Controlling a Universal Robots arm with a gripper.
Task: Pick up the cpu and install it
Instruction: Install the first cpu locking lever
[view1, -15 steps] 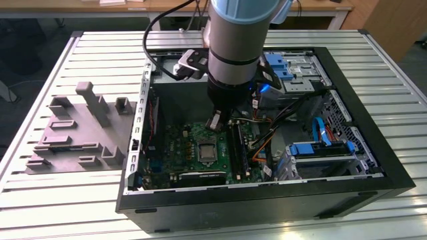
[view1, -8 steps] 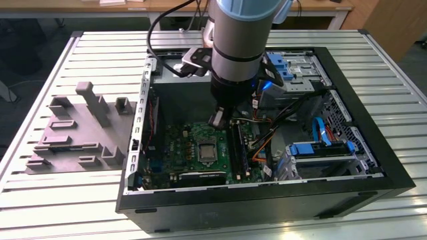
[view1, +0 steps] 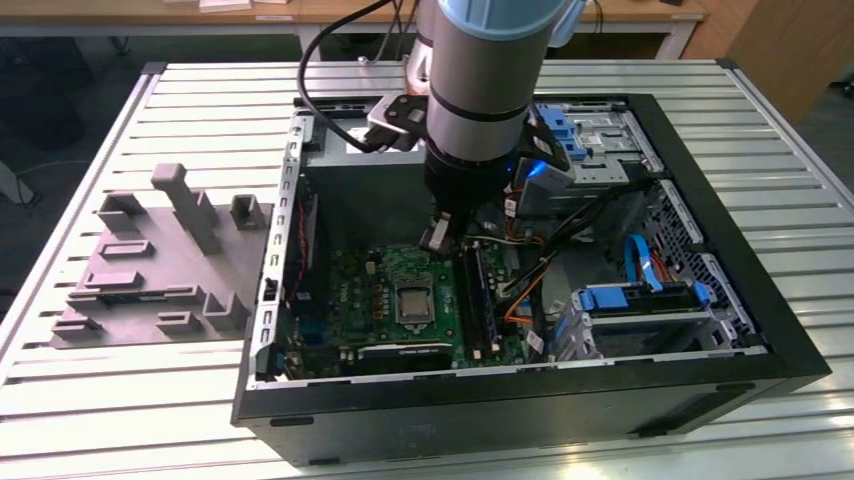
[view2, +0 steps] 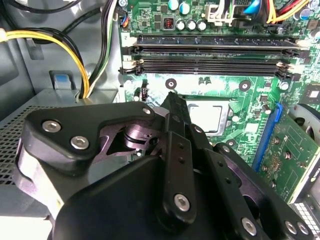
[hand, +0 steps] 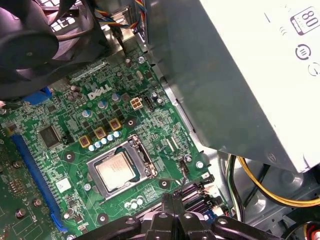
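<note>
Flat square silvery cpu (hand: 116, 172) seated inside metal-framed socket (hand: 145, 160) on green motherboard (hand: 65, 150). Matte black gripper (hand: 172, 207) just above socket edge, jaws pinched together, holding nothing.

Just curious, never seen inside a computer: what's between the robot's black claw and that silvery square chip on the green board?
In the first wrist view, bare green motherboard with tiny parts and the socket's metal frame separate the gripper from the cpu.

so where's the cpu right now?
The cpu sits flat inside the silver-framed motherboard socket in the first wrist view, beside the memory slots. In the exterior view it lies mid-board, below the gripper.
</note>
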